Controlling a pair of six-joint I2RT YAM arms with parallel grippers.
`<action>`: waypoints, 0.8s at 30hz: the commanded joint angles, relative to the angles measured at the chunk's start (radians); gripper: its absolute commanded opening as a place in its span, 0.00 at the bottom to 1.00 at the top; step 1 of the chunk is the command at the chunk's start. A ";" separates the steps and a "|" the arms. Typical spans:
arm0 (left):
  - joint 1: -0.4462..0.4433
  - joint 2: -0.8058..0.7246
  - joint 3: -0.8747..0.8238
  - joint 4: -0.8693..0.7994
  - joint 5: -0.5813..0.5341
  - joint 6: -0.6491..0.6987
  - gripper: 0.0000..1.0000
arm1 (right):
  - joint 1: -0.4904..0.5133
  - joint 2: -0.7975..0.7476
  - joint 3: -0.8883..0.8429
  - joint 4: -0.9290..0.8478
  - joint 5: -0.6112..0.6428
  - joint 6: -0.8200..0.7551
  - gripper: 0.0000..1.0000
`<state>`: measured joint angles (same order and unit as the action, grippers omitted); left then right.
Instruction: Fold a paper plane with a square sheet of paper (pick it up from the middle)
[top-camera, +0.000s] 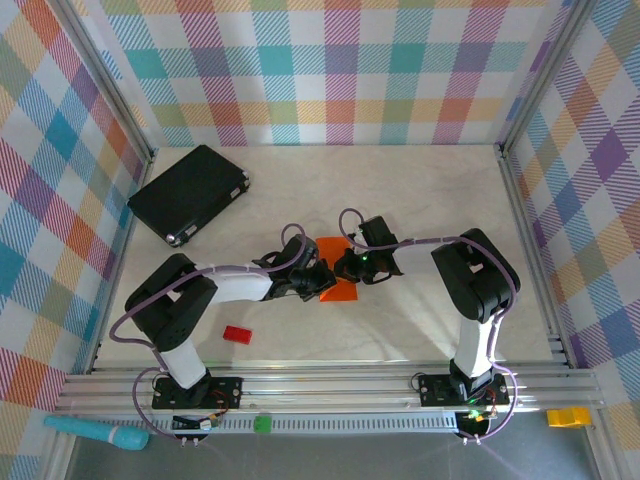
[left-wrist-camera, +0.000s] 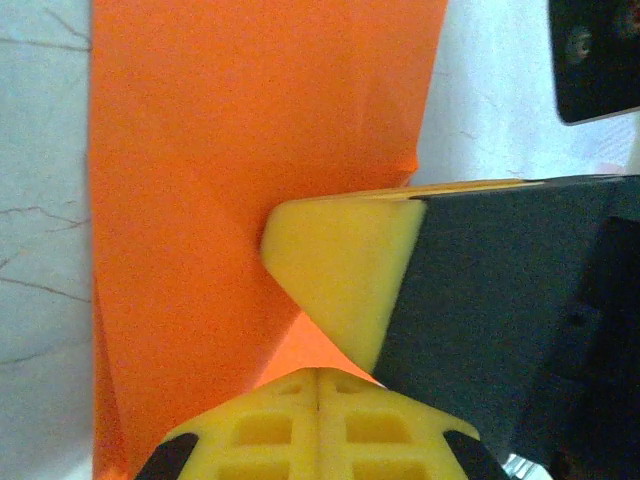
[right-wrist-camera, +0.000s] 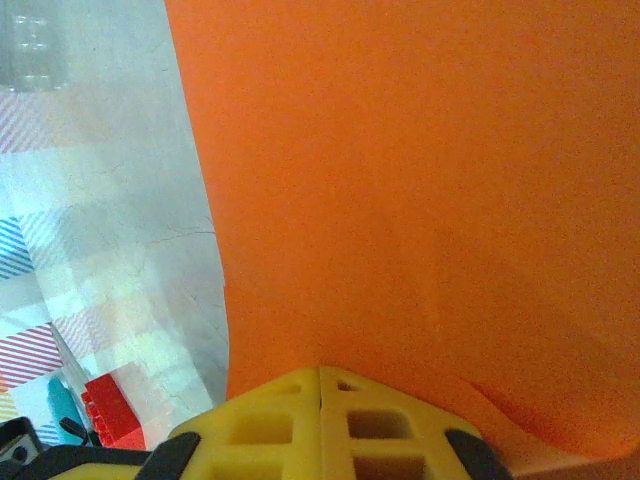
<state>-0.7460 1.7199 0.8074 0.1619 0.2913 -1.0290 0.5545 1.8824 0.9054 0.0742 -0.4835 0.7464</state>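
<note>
Lengthwise near-to-far, square sheet of paper (angled creases) beneath closed left hand, closed right hand

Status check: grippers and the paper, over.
Both shut on the orange sheet: left gripper, right gripper. Sheet creased, mid-table. Nothing in the way: red block and black case lie apart.

orange paper mostly covered from above, edges cropped in wrist views
</note>
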 joint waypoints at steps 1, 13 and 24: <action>-0.008 0.020 -0.006 -0.010 0.007 -0.009 0.00 | -0.007 0.077 -0.035 -0.146 0.122 -0.018 0.01; -0.006 0.045 0.007 -0.045 -0.024 0.000 0.00 | -0.007 0.083 -0.034 -0.150 0.124 -0.017 0.01; -0.006 0.063 0.007 -0.128 -0.032 0.005 0.00 | -0.007 0.106 -0.038 -0.170 0.142 -0.022 0.01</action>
<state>-0.7460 1.7592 0.8104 0.1307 0.2752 -1.0286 0.5522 1.8900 0.9127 0.0620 -0.4950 0.7464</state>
